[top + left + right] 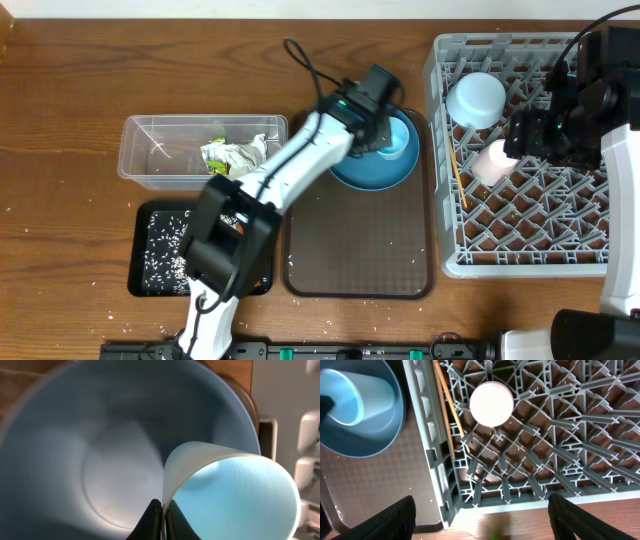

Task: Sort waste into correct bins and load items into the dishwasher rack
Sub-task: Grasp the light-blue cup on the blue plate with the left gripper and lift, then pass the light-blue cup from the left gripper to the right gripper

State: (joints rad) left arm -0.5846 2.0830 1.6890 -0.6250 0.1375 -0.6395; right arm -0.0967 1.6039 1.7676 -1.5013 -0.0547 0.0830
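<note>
The light-blue cup [402, 140] is held over the dark-blue plate [372, 172] at the far end of the brown tray. My left gripper [385, 128] is shut on the cup's rim, seen close in the left wrist view [163, 516], with the cup [240, 495] over the plate [90, 460]. In the grey rack [590, 262] lie the upturned light-blue bowl [476, 98], the pink cup [492, 160] and the chopsticks [455, 172]. My right gripper [528, 133] hovers open and empty above the rack [480, 520], near the pink cup [491, 403]. The carrot is not clearly seen.
The clear tub [150, 150] holds the white-and-green wrapper [232, 156]. The black tray [150, 250] holds rice grains; a few grains lie on the table nearby. The brown serving tray [360, 250] sits between the bins and the rack.
</note>
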